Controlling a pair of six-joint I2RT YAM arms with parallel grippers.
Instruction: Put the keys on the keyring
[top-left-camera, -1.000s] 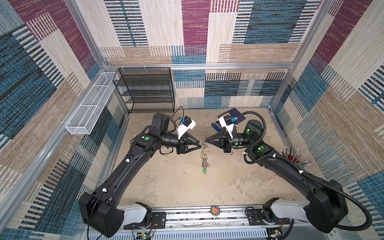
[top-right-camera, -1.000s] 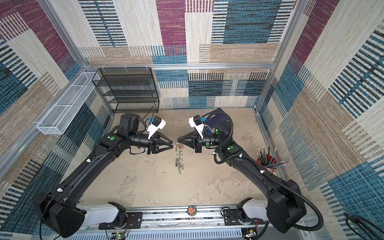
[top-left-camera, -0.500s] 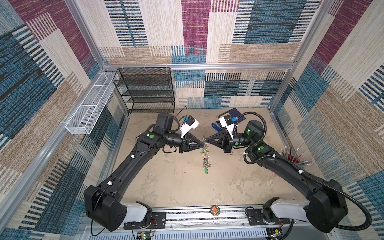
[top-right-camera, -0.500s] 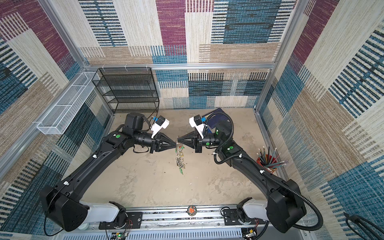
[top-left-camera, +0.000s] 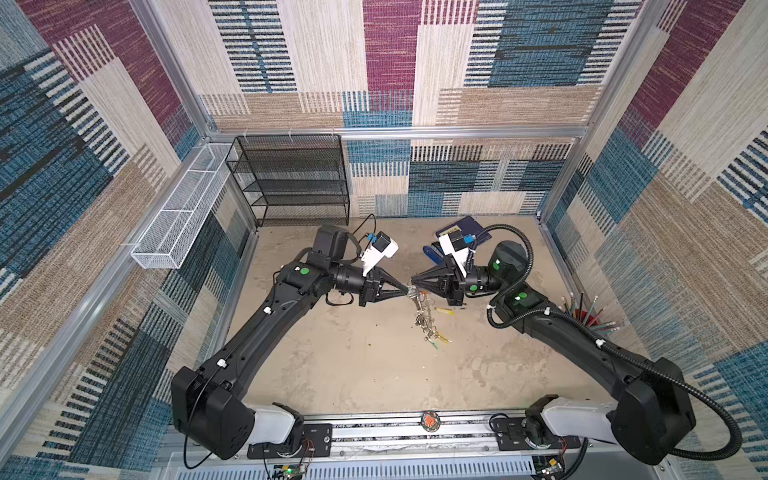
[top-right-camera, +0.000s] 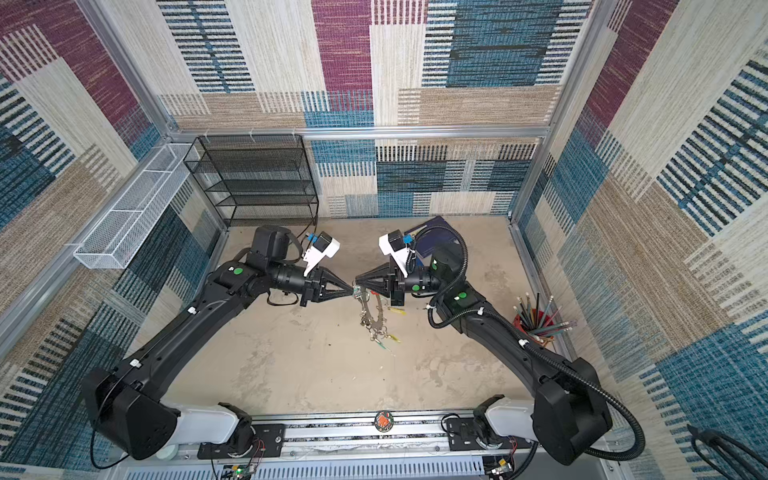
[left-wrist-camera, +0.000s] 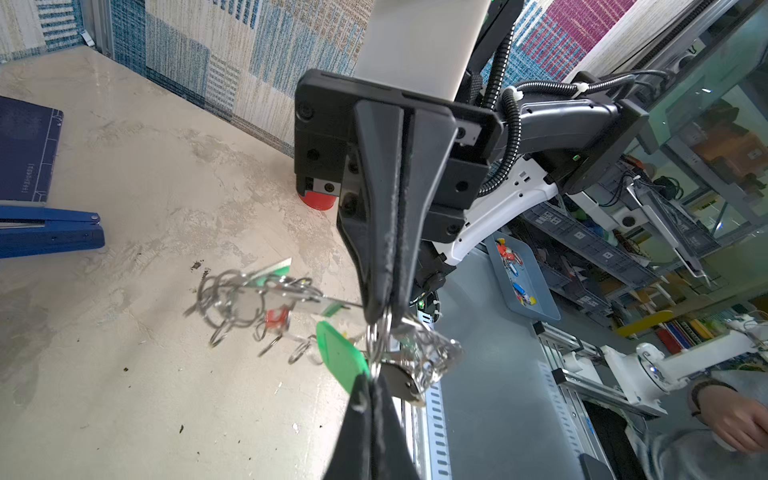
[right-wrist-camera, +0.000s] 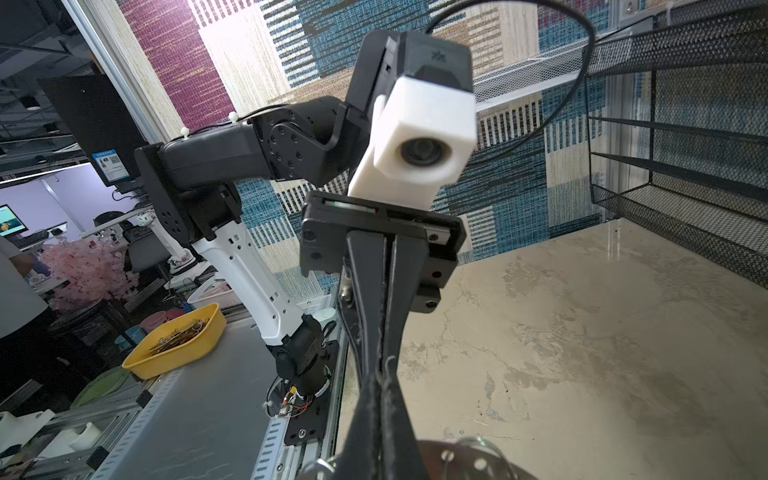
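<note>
Two grippers: the left gripper (top-left-camera: 407, 292) and the right gripper (top-left-camera: 412, 285). One keyring (top-left-camera: 424, 316), and one key (left-wrist-camera: 340, 357) clearly seen, with a green tag. On the desk (top-left-camera: 353, 365): one mesh shelf (top-left-camera: 291, 183) at the far left corner, one blue notebook (top-left-camera: 473, 232), one blue stapler (top-left-camera: 430, 252), one red pencil cup (top-left-camera: 586, 319) at the right edge.

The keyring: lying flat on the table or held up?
Held up: the keyring hangs from the left end effector, tags dangling; whether the lowest touch the table, cannot tell.

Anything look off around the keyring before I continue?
Nothing spilled or broken. The keyring hangs on edge, pinched at its top by the left gripper, loose rings and tags tangled below. Dark specks dot the table.
</note>
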